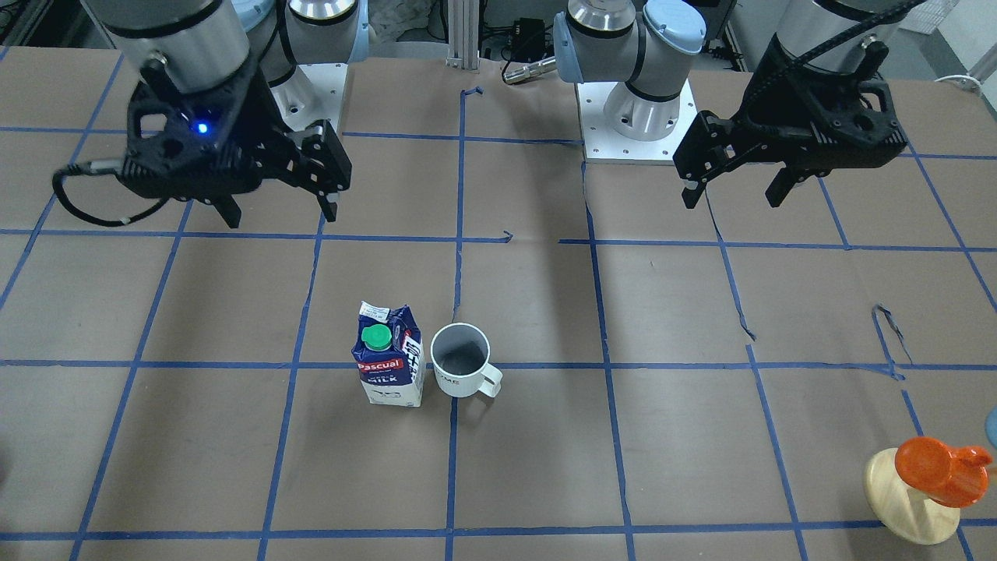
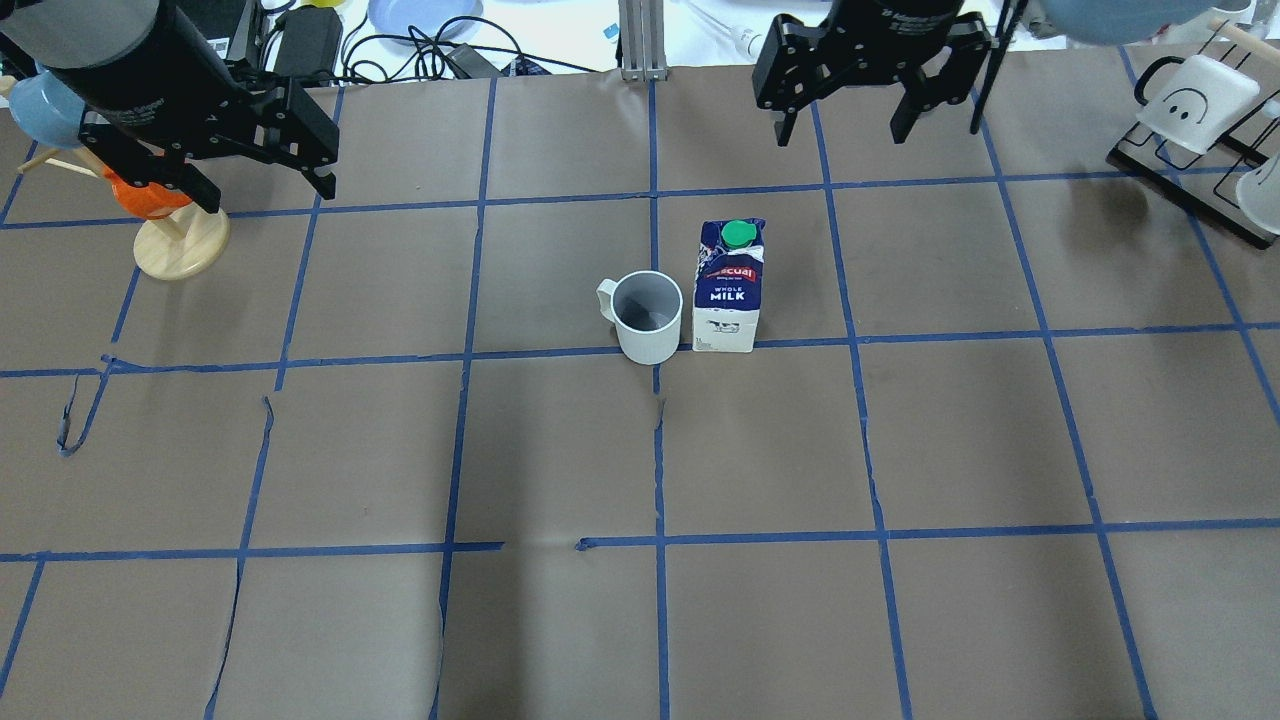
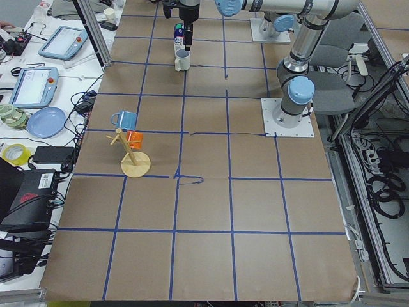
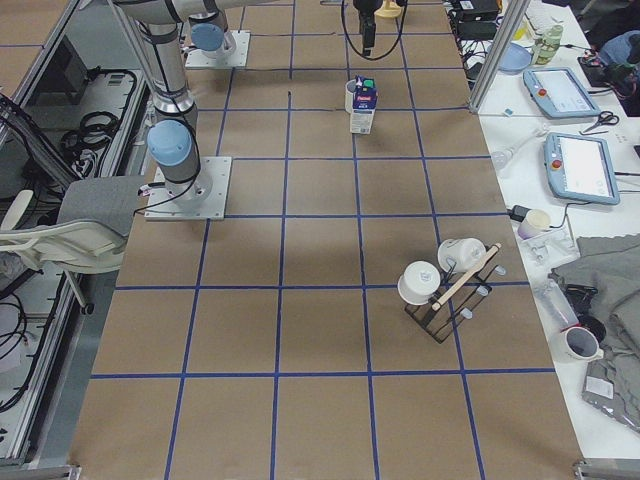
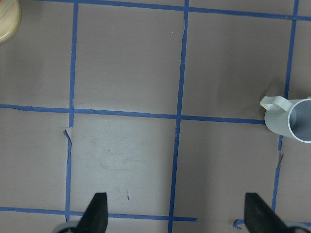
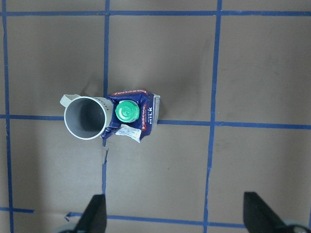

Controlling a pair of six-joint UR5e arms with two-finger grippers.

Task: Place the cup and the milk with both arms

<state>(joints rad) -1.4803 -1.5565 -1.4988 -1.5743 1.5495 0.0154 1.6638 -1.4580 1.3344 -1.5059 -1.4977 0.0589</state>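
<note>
The white cup (image 1: 461, 360) stands upright at the table's middle, and the navy milk carton (image 1: 388, 365) with its green cap stands upright close beside it. In the overhead view the cup (image 2: 647, 316) is left of the milk (image 2: 730, 288). My left gripper (image 2: 268, 195) is open and empty, high above the table, well to the left of the cup; it also shows in the front view (image 1: 732, 199). My right gripper (image 2: 842, 132) is open and empty, raised beyond the milk (image 6: 130, 114). The left wrist view shows the cup (image 5: 289, 119) at its right edge.
An orange cup on a round wooden stand (image 2: 165, 215) sits under my left arm, with a blue cup (image 2: 40, 105) hung on it. A black rack with white mugs (image 2: 1200, 110) stands at the far right. Blue tape lines cross the brown table (image 2: 560, 450).
</note>
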